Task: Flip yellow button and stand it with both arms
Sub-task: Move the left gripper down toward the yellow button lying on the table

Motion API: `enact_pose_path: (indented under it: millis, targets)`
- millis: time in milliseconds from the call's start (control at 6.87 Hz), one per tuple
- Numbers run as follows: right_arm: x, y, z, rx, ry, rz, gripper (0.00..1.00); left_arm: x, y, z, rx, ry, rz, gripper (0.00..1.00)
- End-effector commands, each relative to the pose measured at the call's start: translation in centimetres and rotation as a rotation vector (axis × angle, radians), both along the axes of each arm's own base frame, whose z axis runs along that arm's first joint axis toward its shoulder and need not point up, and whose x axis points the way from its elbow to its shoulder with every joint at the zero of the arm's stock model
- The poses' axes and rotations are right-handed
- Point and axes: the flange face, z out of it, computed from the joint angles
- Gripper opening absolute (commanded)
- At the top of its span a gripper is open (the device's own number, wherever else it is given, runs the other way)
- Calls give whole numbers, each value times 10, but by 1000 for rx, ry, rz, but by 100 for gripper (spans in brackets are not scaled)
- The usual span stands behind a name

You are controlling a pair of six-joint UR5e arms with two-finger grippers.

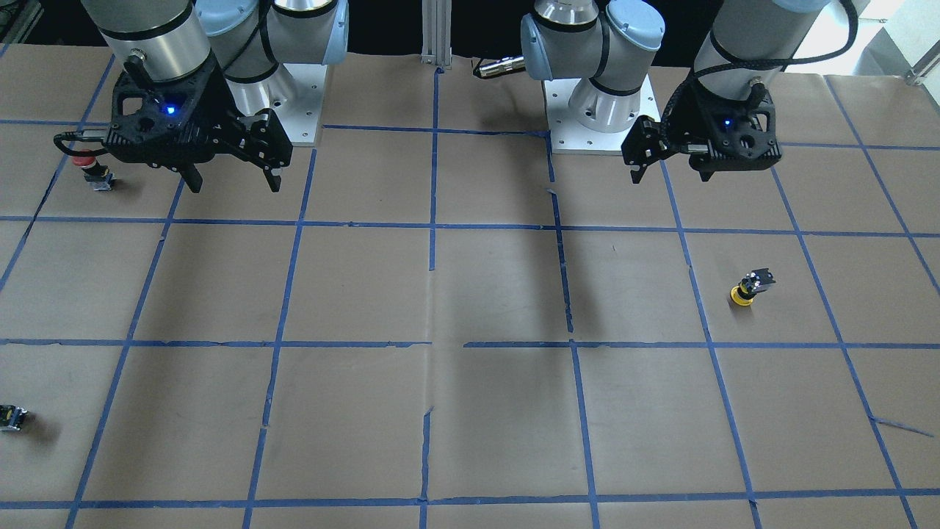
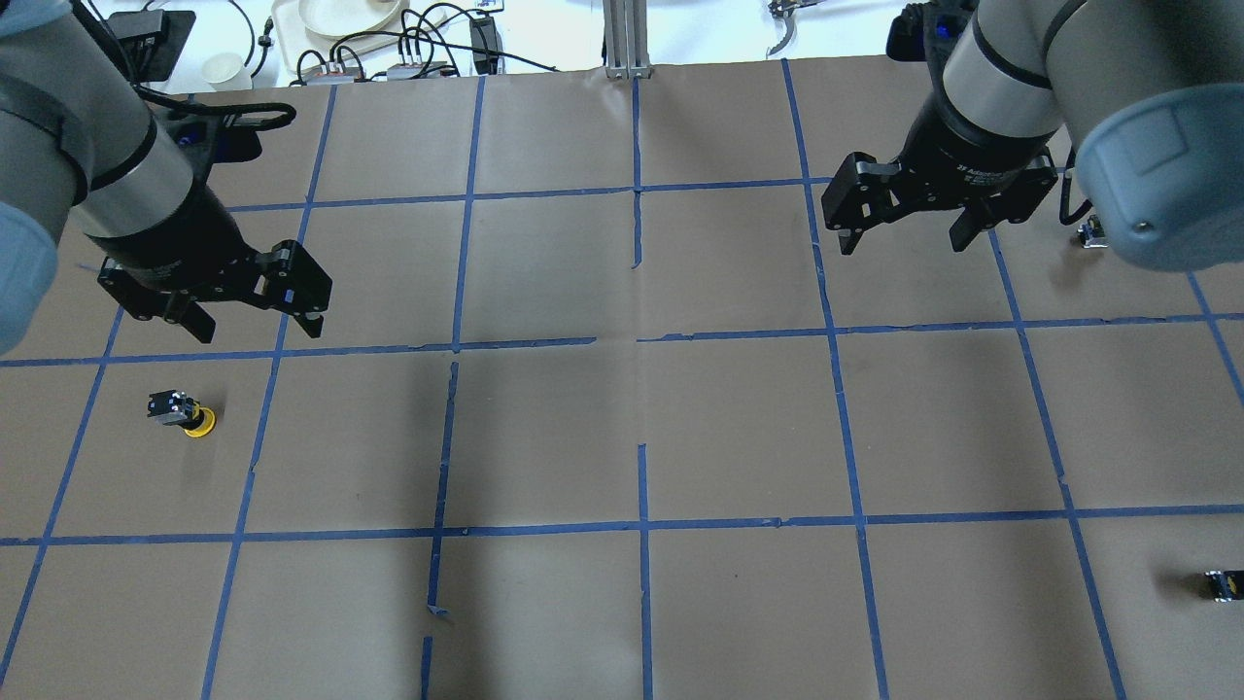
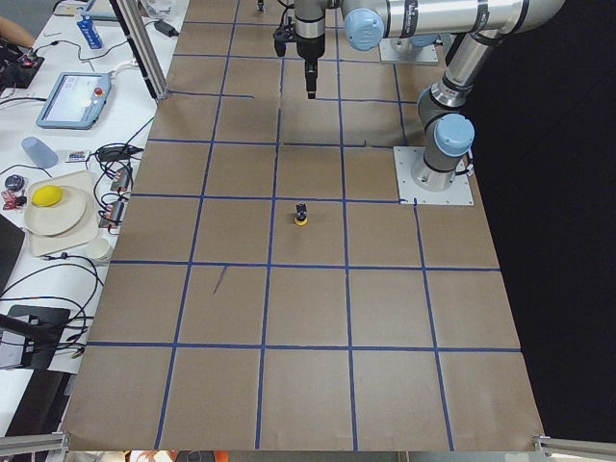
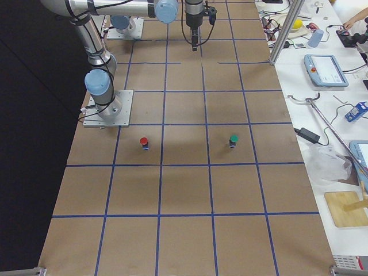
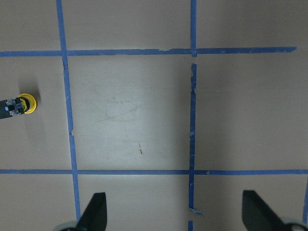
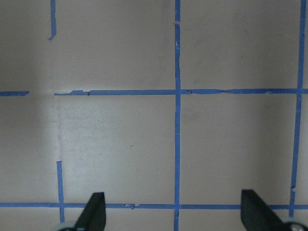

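A counter (image 2: 739,428) covered in brown paper and divided into squares by blue tape is seen in every view. Two silver-grey arms are mounted at its robot-side edge: the left arm (image 2: 97,165) is reached out over the left half and the right arm (image 2: 1011,87) over the right half.

The left gripper (image 2: 258,331) is held above the counter. Its fingers (image 5: 96,209) are spread wide, and only bare paper and tape are seen between them in the left wrist view. The right gripper (image 2: 904,243) is likewise held raised, with its fingers (image 6: 94,209) set wide apart and nothing gripped.

The yellow button (image 2: 185,413) is found in the left half of the counter, roughly midway between the robot-side edge and the operators' edge. It is well apart from the left gripper and is caught only at the left margin of the left wrist view. In the left side view it appears to be stood upside down, with the yellow cap on the paper and the dark body above it.

A red-capped button (image 1: 92,169) is placed near the right edge, towards the robot-side edge, and is partly hidden behind the right gripper's cable in the front-facing view. A small green-capped button (image 2: 1223,583) is seen close to the right edge, nearer the operators' edge.
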Motion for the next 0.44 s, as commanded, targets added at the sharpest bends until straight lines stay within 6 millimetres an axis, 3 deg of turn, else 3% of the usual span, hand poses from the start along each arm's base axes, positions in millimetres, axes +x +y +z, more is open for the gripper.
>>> enact_pose_path:
  millis: [0,291]
  targets:
    - [0,1,1,-1,1,0,100,71,-1,-9,29,1,26,100]
    - [1,2,2,-2,-4,0,100,157,-10,-55,50,28,105,100]
